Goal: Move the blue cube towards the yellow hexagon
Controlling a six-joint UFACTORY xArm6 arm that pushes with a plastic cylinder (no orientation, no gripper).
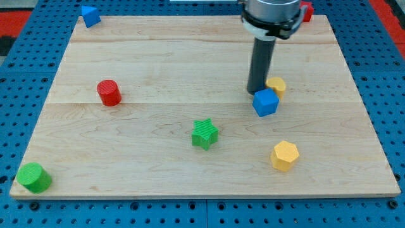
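Note:
The blue cube [266, 102] sits right of the board's middle. The yellow hexagon [285, 155] lies below it and slightly right, toward the view's bottom, with a gap between them. My tip [255, 92] stands just above and left of the blue cube, touching or nearly touching its upper left edge. A second small yellow block [276, 85] lies right of the tip, just above the blue cube.
A green star [204, 133] lies at centre-bottom. A red cylinder [109, 92] is at the left, a green cylinder [33, 178] at the bottom left corner, a blue block [90, 15] at the top left corner, and a red block [307, 11] at the top right.

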